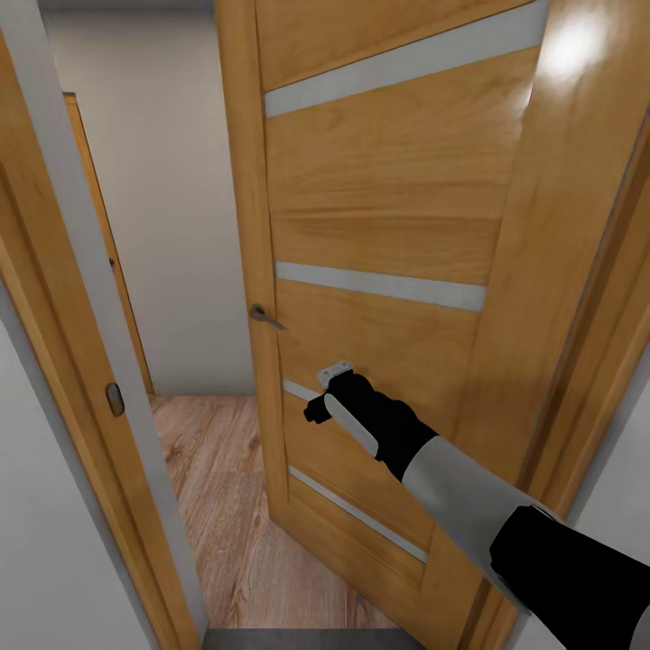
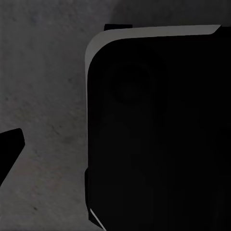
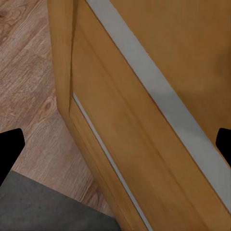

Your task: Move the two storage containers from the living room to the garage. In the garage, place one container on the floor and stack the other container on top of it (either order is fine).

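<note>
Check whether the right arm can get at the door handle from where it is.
Probably yes: the right pincer is against the door, just below and beside the handle, with nothing between them.

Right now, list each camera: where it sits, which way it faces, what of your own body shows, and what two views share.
Head view: on the head, looking forward and down at a wooden door standing ajar; the right arm reaches to it, right gripper at the panel.
Left wrist view: on the left arm, facing grey concrete floor; a dark robot body part and a fingertip show.
Right wrist view: on the right arm, facing the door; fingertips at the edges.
Shared: head and right wrist views both show the door and plank floor.
</note>
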